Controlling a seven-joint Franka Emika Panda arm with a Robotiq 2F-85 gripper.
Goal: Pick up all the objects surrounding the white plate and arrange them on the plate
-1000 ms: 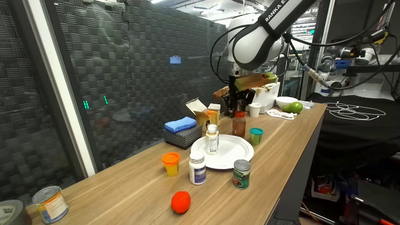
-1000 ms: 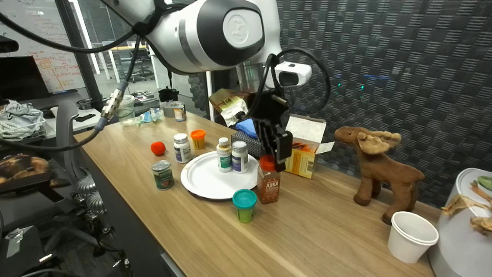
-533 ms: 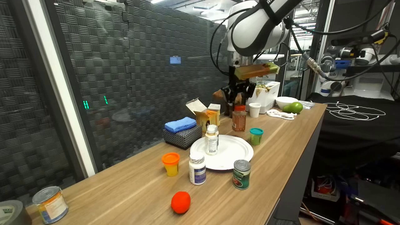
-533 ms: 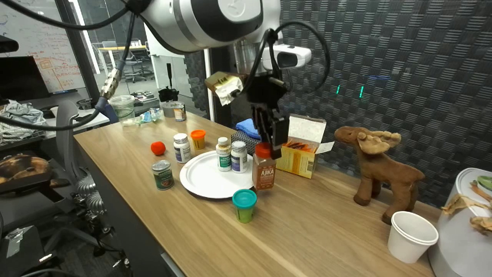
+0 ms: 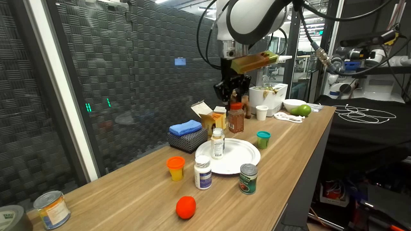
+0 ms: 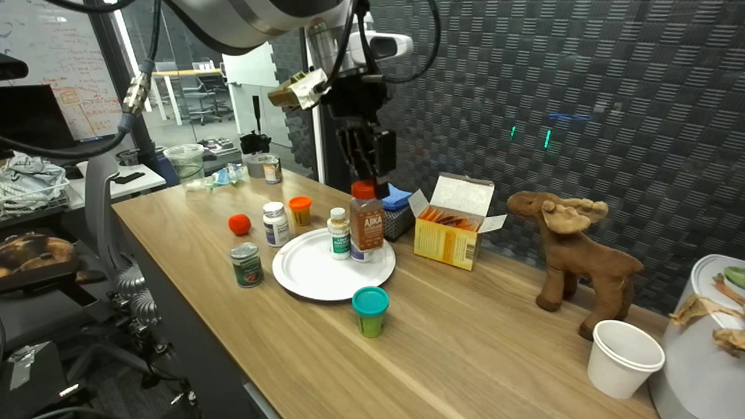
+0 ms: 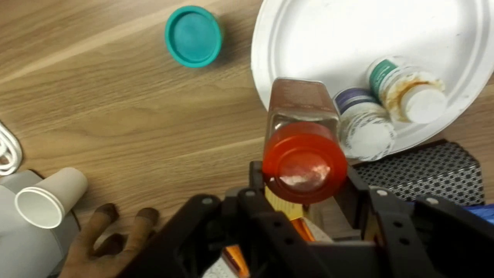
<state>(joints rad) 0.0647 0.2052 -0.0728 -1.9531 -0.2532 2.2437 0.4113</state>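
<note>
On the wooden desk (image 5: 135, 195), in an exterior view, a pale-labelled metal can (image 5: 53, 211) stands near left. Farther, a folded blue cloth (image 5: 185, 127) tops a black patterned box (image 5: 188, 142), left of an open yellow cardboard carton (image 5: 214, 121); a round white bowl (image 5: 290, 104) sits far right.

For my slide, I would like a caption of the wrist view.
Fingers grip a bottle by its red cap, near a white plate that holds two white bottles.

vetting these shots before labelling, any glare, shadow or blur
In an exterior view, AJIKA on the red-capped bottle reads clearly; in both exterior views, green glints show on the dark wall; wrist view: glare on that bottle's lid, gripper dark and soft-edged, shadow beside the teal cup.
</note>
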